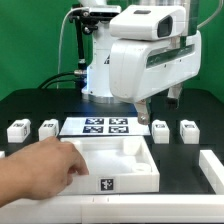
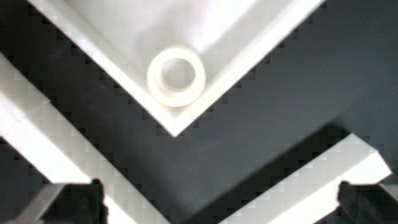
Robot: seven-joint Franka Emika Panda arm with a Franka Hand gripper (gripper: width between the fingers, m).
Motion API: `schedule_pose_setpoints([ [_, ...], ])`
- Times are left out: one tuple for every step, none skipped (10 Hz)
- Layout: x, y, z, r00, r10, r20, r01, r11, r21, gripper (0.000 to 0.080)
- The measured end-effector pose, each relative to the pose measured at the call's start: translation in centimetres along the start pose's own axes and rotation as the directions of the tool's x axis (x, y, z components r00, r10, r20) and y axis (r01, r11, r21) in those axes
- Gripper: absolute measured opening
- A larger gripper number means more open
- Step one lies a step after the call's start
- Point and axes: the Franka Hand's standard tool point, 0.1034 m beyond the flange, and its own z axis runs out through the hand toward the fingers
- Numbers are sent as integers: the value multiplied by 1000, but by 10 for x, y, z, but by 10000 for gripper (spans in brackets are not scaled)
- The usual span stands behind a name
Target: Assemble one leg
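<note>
Fingers [image 2: 68,202] spread wide, gripping nothing, near the panel's [image 2: 231,40] corner hole [image 2: 176,73]. Nearest leg [image 1: 160,129] stands at six o'clock from my gripper [image 1: 162,102] — the others sit at three and nine o'clock of the marker board [image 1: 97,126]. I judge it light, stiff, slick plastic — pinch it across its diameter.

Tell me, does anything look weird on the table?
Yes. A person's hand reaches in from the exterior view's left onto the white panel, where only the robot should be working. Nothing else looks askew.

Person's hand [image 1: 42,166] over panel [image 1: 135,178], seemingly blocking access
</note>
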Motion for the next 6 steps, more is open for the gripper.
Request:
schedule_pose_setpoints([
  [0, 0, 1, 1000, 0, 1, 0, 1000, 1, 650],
  [0, 0, 1, 1000, 0, 1, 0, 1000, 1, 650],
  [0, 0, 1, 1000, 0, 1, 0, 1000, 1, 650],
  [0, 0, 1, 1000, 0, 1, 0, 1000, 1, 650],
  [0, 0, 1, 1000, 0, 1, 0, 1000, 2, 650],
  [0, 0, 1, 1000, 0, 1, 0, 1000, 2, 650],
])
